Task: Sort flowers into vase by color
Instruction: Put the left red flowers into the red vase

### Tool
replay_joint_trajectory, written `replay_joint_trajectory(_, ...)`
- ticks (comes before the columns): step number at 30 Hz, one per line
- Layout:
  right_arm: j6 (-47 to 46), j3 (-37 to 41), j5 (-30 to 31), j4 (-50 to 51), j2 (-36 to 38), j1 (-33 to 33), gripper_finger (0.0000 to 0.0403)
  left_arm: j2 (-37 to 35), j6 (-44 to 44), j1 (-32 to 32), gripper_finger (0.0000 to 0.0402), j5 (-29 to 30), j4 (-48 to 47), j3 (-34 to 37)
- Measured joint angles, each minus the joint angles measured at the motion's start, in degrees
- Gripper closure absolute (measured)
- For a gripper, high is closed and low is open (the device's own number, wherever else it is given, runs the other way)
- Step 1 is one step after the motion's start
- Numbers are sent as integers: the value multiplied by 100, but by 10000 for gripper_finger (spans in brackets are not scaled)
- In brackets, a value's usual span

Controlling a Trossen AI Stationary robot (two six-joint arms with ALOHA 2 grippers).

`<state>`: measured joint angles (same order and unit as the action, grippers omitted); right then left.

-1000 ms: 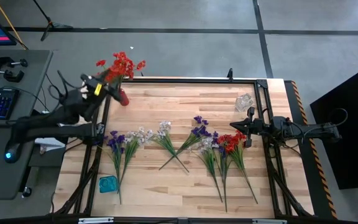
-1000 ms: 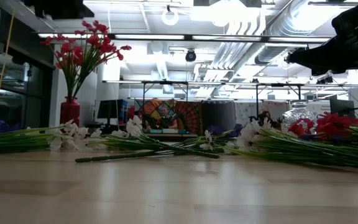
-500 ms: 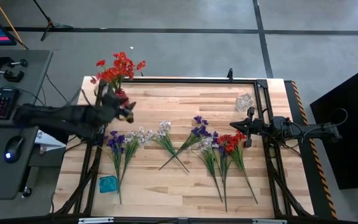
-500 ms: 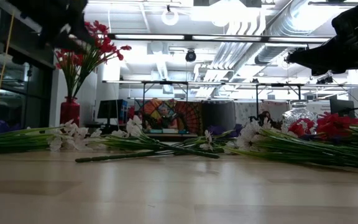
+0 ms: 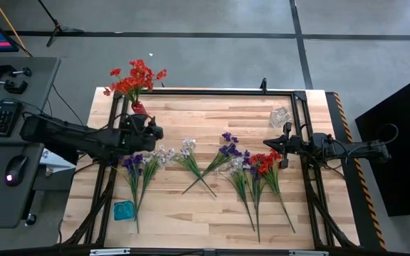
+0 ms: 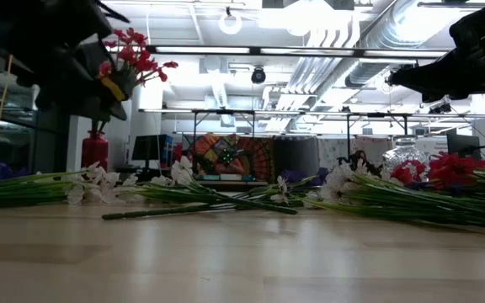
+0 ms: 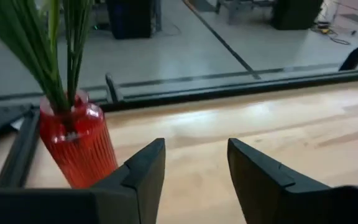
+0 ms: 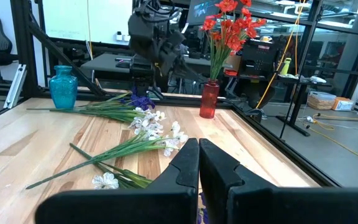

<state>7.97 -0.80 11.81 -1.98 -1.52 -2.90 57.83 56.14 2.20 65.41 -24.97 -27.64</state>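
Fingers of the left gripper [image 5: 156, 131] are standing apart and empty, hovering over the worktop [image 5: 212, 213] near its far left corner, just beside the red vase [image 5: 139, 108] that is holding the red flowers [image 5: 134, 77]. Purple and white sprigs [image 5: 142, 162] are lying flat just in front of that gripper, with a blue vase [image 5: 124, 210] standing near the worktop's near left edge. White sprigs [image 5: 189, 158] and purple sprigs [image 5: 224, 153] are crossing near the middle. Over by the right edge, the right gripper [image 5: 285, 144] is waiting with its fingers pressed together on nothing, near a mixed bunch of red, white and purple sprigs [image 5: 260, 171]. A clear glass vase [image 5: 280, 116] is standing near the far right corner. Beyond the wooden worktop, a workshop with ceiling ducts [image 6: 343, 42] and tables is showing.
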Motion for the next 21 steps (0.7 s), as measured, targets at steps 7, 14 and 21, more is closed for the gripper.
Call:
replay_joint_trajectory(7,0,-2,1,0,0,0,402,-82,-1576,2,248,-146,1011,-497)
replay_joint_trajectory(14,0,0,2,0,0,1,402,-220,-3053,-249,248,-48,2034,-808)
replay_joint_trajectory(21,0,0,0,0,-1,0,402,-309,-3131,-333,248,-185,-217,-2343)
